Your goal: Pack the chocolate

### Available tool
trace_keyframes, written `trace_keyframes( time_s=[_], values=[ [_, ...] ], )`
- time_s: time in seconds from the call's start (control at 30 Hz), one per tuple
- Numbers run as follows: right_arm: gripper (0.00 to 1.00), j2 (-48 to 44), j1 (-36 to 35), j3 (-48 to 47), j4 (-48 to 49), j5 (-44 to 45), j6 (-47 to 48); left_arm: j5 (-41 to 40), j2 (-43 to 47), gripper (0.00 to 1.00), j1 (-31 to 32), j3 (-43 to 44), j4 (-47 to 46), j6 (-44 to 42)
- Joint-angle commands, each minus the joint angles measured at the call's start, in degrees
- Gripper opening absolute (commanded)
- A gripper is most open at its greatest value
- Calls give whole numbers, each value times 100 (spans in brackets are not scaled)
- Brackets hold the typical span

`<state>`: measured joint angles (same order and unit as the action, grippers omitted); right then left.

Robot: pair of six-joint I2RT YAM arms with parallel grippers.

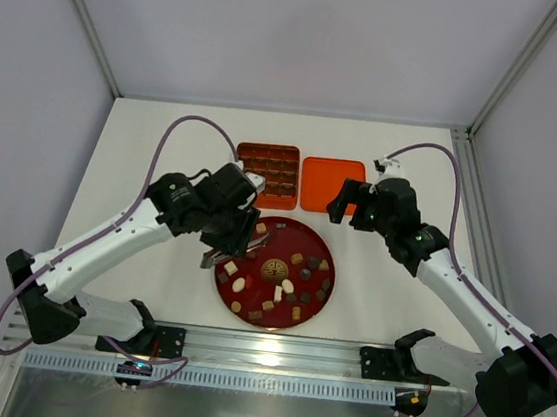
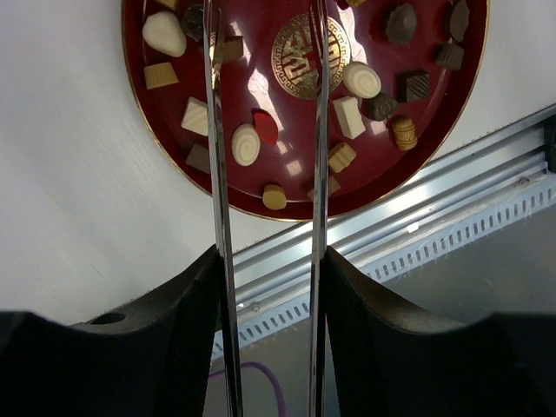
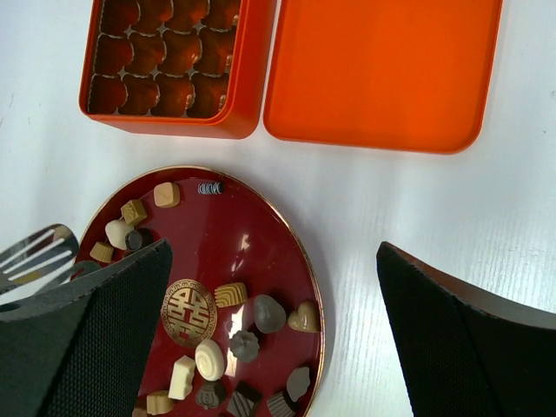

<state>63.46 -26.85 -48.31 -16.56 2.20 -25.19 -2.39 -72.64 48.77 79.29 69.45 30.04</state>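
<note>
Left wrist: mid-pick, left claw [image 2: 269, 265] clamps tongs [image 2: 217, 174] spread over chocolate [image 2: 246, 144] on plate [image 2: 156, 115]; right claw [image 3: 274, 261] agape, empty. We pinch next.

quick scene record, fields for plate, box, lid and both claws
plate: red, round, holds the loose chocolate
box: orange, open, beyond the plate, cells look empty
lid: orange, off, lying to the right of the box
left claw: shut on tongs, their tips over the plate
right claw: open, empty
</note>
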Motion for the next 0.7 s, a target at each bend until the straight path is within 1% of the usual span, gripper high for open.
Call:
trace_keyframes(
  time_s=[0.0,0.13,0.17,0.2,0.33,0.67],
  values=[
    [100,-141,-4,-178,-32,132,40,204,-249,48,193,-10,-458,54],
    [100,-229,-4,-143,-93,158,14,265,-531,47,351,-1,-669,-51],
    [100,-272,-4,-117,-102,176,5,448,-567,47,378,-10,-739,-95],
    [100,-282,-4,-108,-93,193,-3,468,-663,47,405,-18,-853,-112],
    [100,-317,-4,-82,-146,228,-30,573,-971,46,493,34,-924,-209],
    [100,-466,4,15,-190,255,-65,811,-1314,47,642,-36,-1223,-394]
  ],
)
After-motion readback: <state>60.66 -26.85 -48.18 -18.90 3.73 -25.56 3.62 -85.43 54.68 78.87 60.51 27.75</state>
